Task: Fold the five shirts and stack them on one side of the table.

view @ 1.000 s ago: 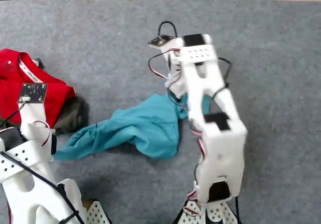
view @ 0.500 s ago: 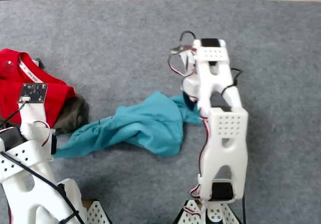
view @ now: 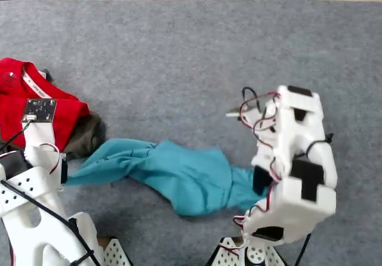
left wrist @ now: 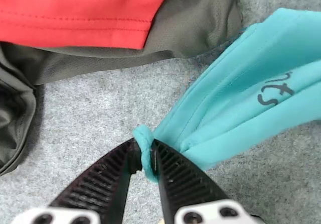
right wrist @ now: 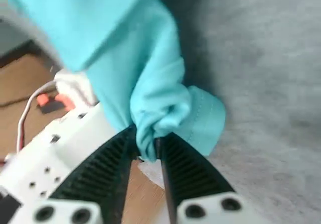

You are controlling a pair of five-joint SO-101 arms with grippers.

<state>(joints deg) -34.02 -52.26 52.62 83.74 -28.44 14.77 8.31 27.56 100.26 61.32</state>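
The grey table is lit evenly and softly from above; faint shadows are cast under the teal shirt; a darker one is seen in the right wrist view.

loose shirt lies stretched L-to-R across front of desk, w/ its left end just beside the shirt pile at the left edge

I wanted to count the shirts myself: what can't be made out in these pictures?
- High view: the right arm covers one end of the teal shirt and the grip on it.
- High view: the red shirt is cut off by the picture's edge.
- High view: the dark shirt lies mostly under the red one, so the pile cannot be counted.
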